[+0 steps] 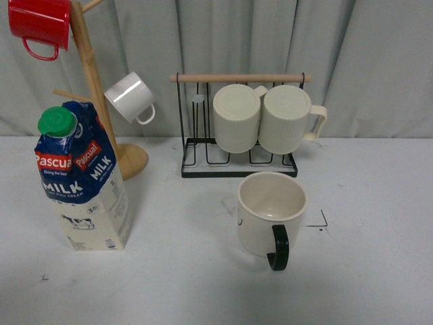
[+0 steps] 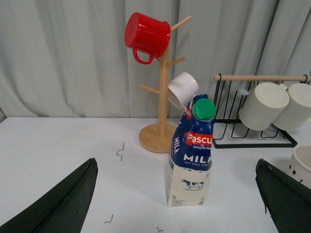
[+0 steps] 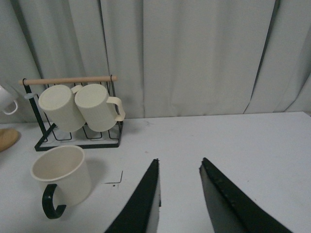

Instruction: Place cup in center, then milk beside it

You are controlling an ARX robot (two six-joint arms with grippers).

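Near the left edge of the tabletop the milk stands upright, green cap on top. The left end effector is spread wide with the carton framed between its fingers, lined up, it seems, for the pick. Mid-tabletop, in front of the wire rack at the back edge, the cup sits upright, handle toward the front edge, apparently already placed. The right end effector hangs parted and empty, clear of it.

Cannot read small print on the milk. Cuts off the cup at the left wrist view's edge, the red mug at the front view's top.
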